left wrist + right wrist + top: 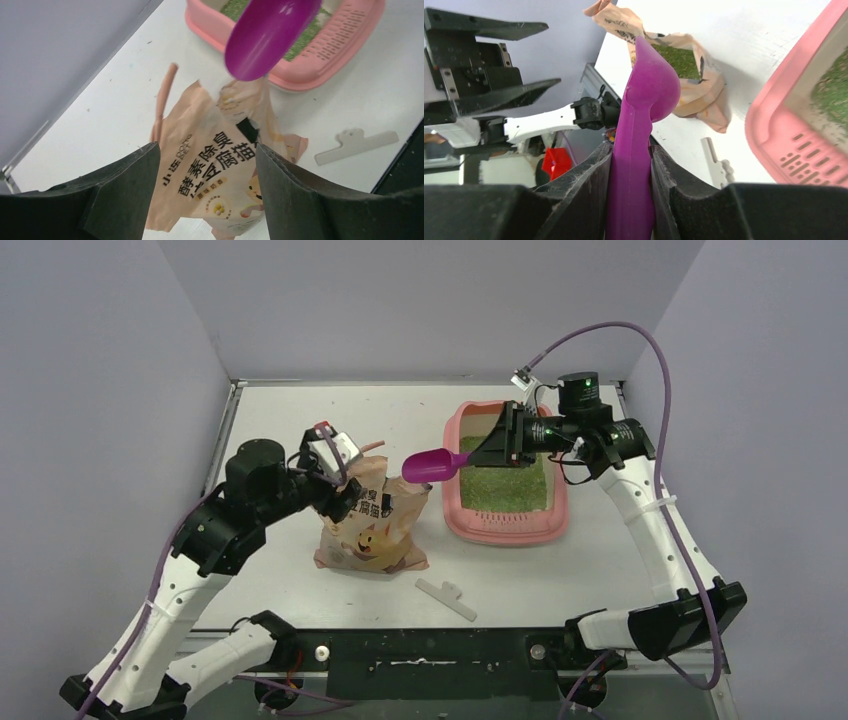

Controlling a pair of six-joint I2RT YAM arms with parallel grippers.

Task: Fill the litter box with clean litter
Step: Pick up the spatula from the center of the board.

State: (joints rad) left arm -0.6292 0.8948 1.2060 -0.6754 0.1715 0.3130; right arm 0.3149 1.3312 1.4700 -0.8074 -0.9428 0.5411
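Aloft, magenta scoop in right end effector.

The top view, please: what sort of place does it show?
Likely a robot test cell, not a home: a white table walled by plain panels, two arms bolted at its edge, a litter box as prop.

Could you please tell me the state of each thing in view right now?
litter box: upright, partly filled.
litter: green bed in box.
litter bag: standing, top open, litter inside.
scoop: held aloft, bowl looks empty.
clip: lying flat, off the bag.
left gripper: open, by bag.
right gripper: shut on scoop handle.
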